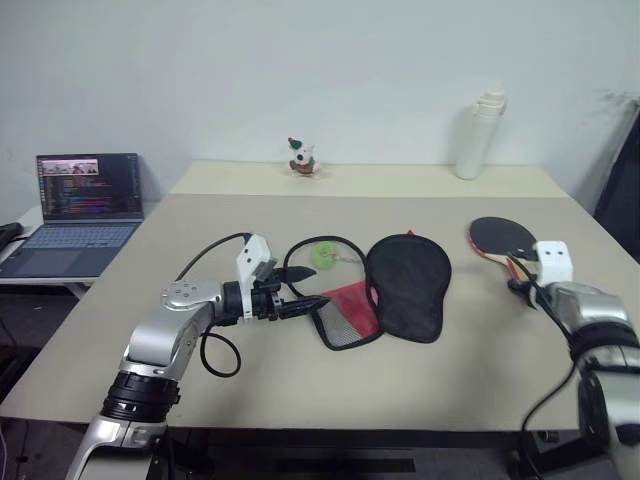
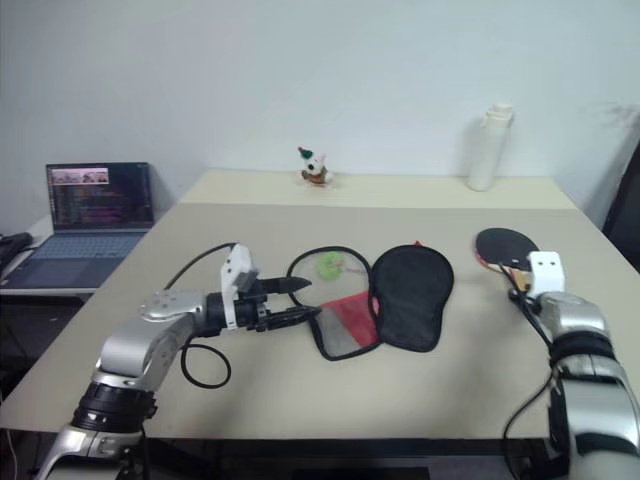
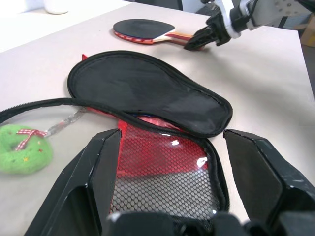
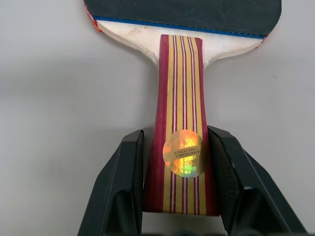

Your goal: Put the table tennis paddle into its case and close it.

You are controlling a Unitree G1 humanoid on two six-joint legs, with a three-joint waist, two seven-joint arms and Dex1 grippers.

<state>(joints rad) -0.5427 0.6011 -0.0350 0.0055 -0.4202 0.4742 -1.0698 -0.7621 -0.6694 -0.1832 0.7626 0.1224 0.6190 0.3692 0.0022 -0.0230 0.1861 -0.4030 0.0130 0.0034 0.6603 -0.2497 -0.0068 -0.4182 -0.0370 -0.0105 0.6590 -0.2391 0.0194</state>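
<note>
Paddle [image 1: 500, 238] lies flat on the counter [image 1: 420, 380] at the robot's right side, black face up, handle toward the robot. R pincer [image 4: 179, 162] has its 2 black fingers [image 4: 123, 177] pressed against both sides of the striped wood handle, w/ a shiny round sticker between them; the grip sits near the butt end, and the blade is on the counter.

Case [image 1: 385, 290] is mid-counter, well apart from the paddle, unzipped & spread open: black rounded flap [image 3: 147, 93] folded out toward the right, red panel & black mesh half [image 3: 162, 172] toward the left. Zip edge runs around the open mouth.

L pincer [image 1: 305, 300] hovers just at the mesh end of the case, fingers spread wide, one each side of the mesh corner, nothing gripped. Can't tell if the tips touch the fabric.

Small green plush toy [image 1: 323, 255] w/ a red-white ribbon sits inside the loop of the case's black cord/zip edge, just beside the flap.

Far side: white bottle [image 1: 480, 135] upright, small figurine [image 1: 302, 157] near the back edge. Laptop [image 1: 80, 210], open w/ screen lit, on a separate desk at left.
</note>
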